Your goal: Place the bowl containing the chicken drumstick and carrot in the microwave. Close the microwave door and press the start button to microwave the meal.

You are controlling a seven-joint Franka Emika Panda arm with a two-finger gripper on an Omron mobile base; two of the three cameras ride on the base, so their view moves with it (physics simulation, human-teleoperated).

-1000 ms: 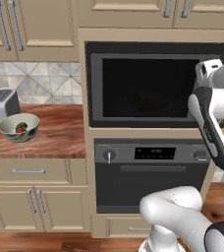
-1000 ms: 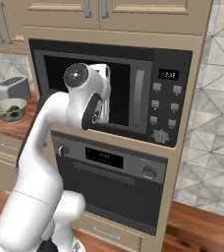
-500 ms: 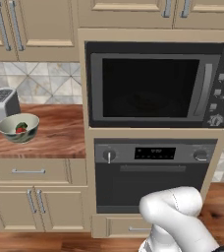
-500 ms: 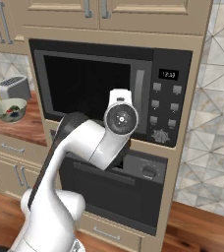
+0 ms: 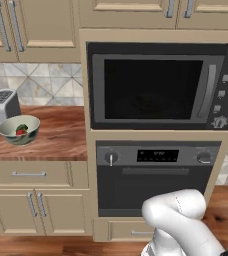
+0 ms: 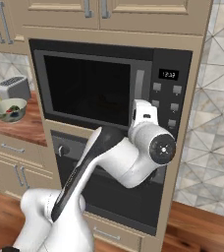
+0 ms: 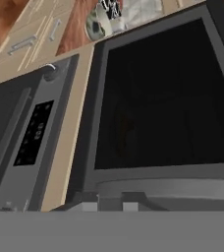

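Note:
The microwave (image 5: pixel 158 87) sits built into the cabinet wall, and its door (image 6: pixel 92 88) is shut. The vertical grey bar handle (image 6: pixel 140 86) stands at the door's right edge, beside the black button panel (image 6: pixel 170 93). My gripper (image 6: pixel 142 110) hovers close in front of the door's lower right, near the handle's foot and left of the panel; its fingers are hidden behind the hand. The hand view looks across the dark window (image 7: pixel 163 98) with the handle (image 7: pixel 173 187) near the bottom. A faint reddish smudge shows behind the glass. The cream bowl, drumstick and carrot are hidden behind the door.
A grey-green bowl (image 5: pixel 19 130) with vegetables and a toaster (image 5: pixel 1 107) stand on the wooden counter (image 5: pixel 56 135) to the left. The black oven (image 5: pixel 156 172) with two knobs sits below the microwave. My arm's elbow (image 6: pixel 160 147) juts out before the oven.
My arm has swung from in front of the door window rightward and lower, to the handle and panel side. It has left the left base view's upper right. The door stays shut.

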